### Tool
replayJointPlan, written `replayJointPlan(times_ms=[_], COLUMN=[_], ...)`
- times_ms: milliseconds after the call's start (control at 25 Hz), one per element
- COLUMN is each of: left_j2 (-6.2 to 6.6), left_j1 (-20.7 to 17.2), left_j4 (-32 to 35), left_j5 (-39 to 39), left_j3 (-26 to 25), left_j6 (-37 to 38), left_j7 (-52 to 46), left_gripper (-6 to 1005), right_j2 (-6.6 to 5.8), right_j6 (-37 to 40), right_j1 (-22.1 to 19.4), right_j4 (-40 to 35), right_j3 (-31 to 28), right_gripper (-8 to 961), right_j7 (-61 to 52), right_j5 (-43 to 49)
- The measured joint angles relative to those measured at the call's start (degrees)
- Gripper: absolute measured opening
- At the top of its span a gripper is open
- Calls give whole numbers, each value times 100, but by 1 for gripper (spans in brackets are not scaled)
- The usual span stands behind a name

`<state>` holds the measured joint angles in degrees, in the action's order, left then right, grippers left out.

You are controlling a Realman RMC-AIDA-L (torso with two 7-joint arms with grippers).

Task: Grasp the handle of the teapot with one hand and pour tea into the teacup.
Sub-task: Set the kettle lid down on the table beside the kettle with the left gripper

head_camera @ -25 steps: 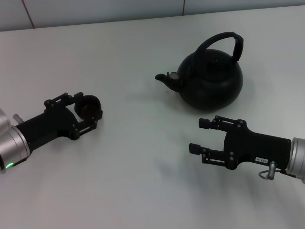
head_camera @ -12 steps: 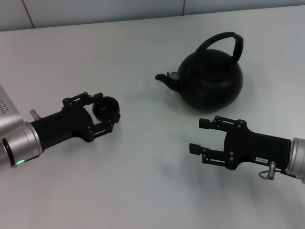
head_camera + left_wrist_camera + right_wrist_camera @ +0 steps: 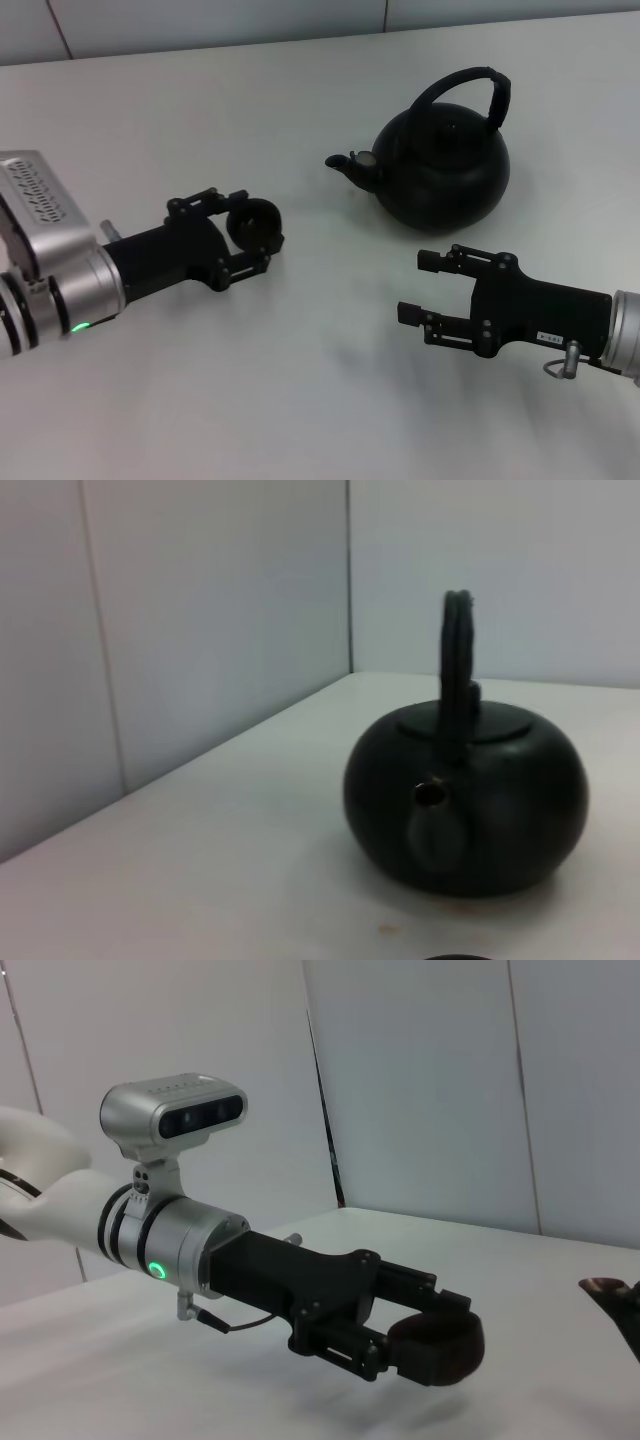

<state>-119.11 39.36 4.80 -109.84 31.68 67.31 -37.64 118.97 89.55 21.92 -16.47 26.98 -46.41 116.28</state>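
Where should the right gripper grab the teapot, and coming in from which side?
Probably the top of the handle, the arched loop standing upright clear above the teapot. The spout points toward the left gripper, which holds the teacup, so the open right gripper, now low in front of the pot, would rise and close across the arch from the near side.

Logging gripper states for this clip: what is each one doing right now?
Left gripper: shut on the small round black teacup.
Right gripper: open, holding nothing, on the table side of the large matte-black teapot.
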Motion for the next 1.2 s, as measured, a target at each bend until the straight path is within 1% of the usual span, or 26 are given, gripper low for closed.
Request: replayJointPlan(times_ms=[320, 640, 1200], left_j2=[-5, -7, -7], left_j1=[169, 174, 207], left_j4=[-324, -347, -569], left_j5=[0, 2, -3], left_j3=[-63, -143, -162], left_j6=[-197, -224, -555], left_j7=[262, 316, 598], left_gripper=[724, 732, 746], right_j2=[3, 3, 3], right_j6=[15, 1, 3], right_j1=[-24, -30, -30], right_j4=[8, 6, -14], right_j3=[7, 5, 14], right_gripper=[729, 727, 728], right_j7=[0, 0, 0], right_j5=[12, 19, 30])
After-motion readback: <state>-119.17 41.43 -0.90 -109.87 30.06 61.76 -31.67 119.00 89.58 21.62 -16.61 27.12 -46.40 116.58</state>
